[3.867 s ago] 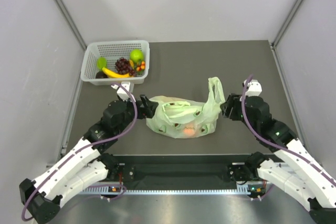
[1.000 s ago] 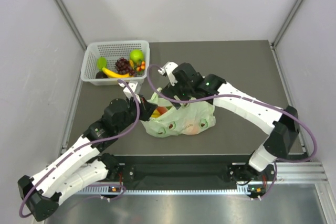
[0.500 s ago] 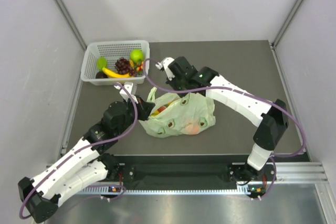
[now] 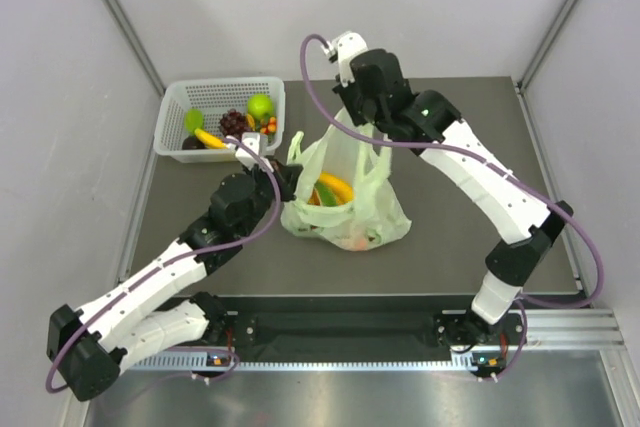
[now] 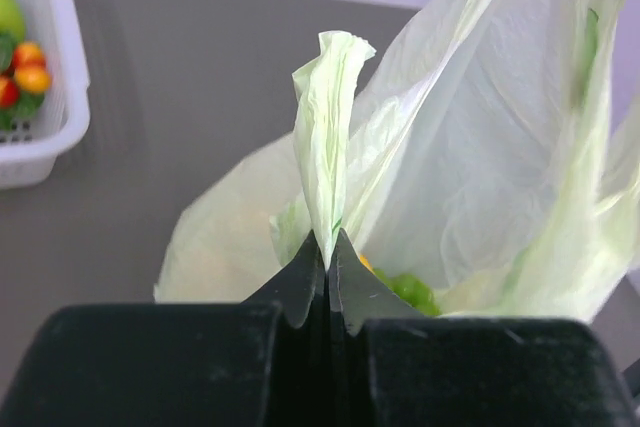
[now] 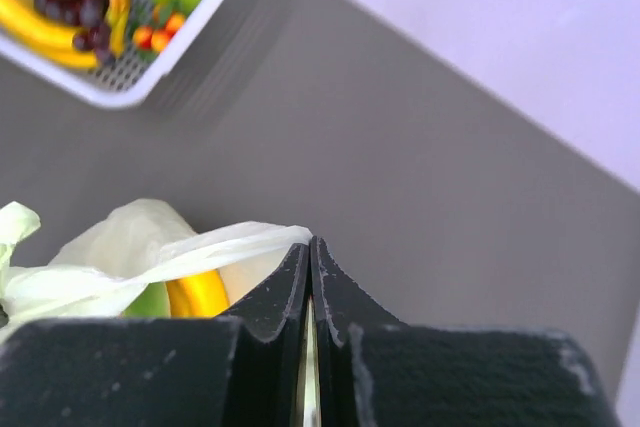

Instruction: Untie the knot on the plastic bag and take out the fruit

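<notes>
Plastic bag (image 4: 372, 215) open w/ fruit (image 4: 336, 188); left hand (image 5: 328, 247), right hand (image 6: 309, 249) pinching it.

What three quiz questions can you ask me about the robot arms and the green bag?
1. True or false: the plastic bag lies inside the white basket.
2. What do the right fingers pinch? A a bag handle; B grapes; C the basket.
3. Fill in: the yellow fruit showing in the bag's open mouth is a ____.
Key: 1 false; 2 A; 3 banana.
</notes>
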`<state>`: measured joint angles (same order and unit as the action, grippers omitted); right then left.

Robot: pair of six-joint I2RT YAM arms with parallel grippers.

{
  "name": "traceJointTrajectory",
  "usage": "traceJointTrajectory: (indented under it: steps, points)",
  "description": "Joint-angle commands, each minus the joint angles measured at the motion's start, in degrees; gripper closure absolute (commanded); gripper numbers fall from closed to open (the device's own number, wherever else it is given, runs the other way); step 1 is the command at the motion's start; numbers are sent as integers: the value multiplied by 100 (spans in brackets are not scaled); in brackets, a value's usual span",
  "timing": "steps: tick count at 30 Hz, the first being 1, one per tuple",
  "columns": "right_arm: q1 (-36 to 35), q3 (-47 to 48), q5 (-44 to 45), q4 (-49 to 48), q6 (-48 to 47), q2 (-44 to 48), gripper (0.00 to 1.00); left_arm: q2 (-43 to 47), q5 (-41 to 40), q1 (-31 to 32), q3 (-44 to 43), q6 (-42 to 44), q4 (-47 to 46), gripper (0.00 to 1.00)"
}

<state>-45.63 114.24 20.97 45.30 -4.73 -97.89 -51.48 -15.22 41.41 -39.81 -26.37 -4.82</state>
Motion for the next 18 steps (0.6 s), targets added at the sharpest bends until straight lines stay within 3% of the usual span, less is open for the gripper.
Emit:
traceJointTrajectory:
  steps: [1, 4, 9, 15, 18]
  points:
    - [186, 853, 768, -566, -361, 270, 100, -151, -103, -1, -273, 185, -502, 100]
    - [186, 829, 689, -741, -528, 366, 100, -117, -139, -1, -133, 115, -800, 100]
    - [177, -111, 234, -1646, -582, 1147, 100, 24, -306, -1, 474, -16, -1206, 100]
    - [-156, -1059, -831, -1199, -494, 1534, 100, 165, -51, 8, 1396, -552, -1302, 100]
    - [-481, -2147, -972, -1234, -327, 1833, 100, 410, 185, 25, 2107, -886, -1443, 100]
